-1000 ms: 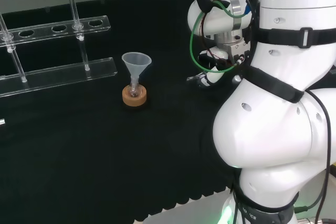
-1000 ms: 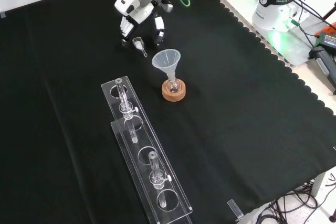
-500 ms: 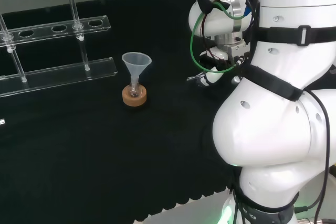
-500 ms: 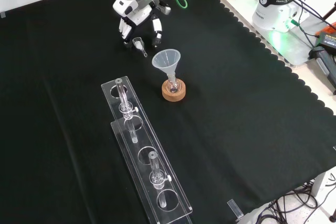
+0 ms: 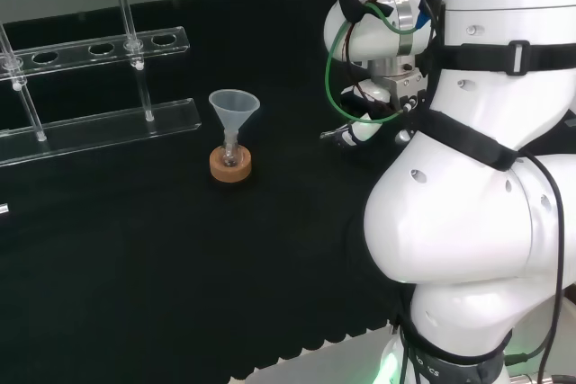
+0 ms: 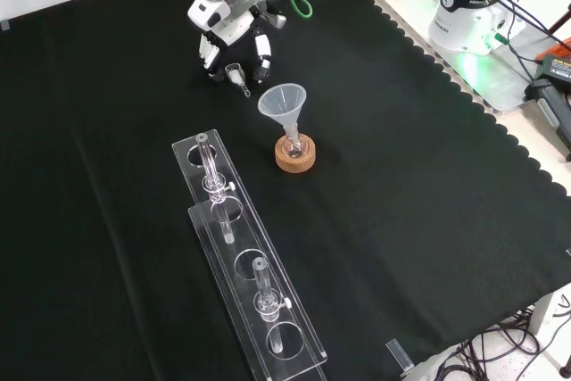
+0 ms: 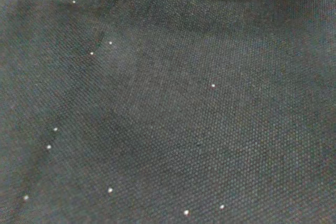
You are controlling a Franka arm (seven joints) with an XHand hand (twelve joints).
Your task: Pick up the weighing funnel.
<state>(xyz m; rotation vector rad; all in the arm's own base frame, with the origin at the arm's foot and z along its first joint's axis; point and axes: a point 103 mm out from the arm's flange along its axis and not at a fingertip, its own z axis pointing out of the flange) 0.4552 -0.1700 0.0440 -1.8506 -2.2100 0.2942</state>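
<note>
One small clear piece, the weighing funnel, is lying on the black cloth of the tabletop, directly under the hand. The fingers are hanging spread and pointing down on either side of it, gripping nothing. I cannot tell whether any fingertip is touching the piece. The step in hand is looking like the grasp itself: the hand is straddling the weighing funnel but not yet pinching it. The next move is calling for fingers and thumb to come together on the slippery body without flicking it aside, then a lift. Just beyond the fingertips, the funnel is standing in a flask on a cork ring. Well past that, a clear rack is standing.
</note>
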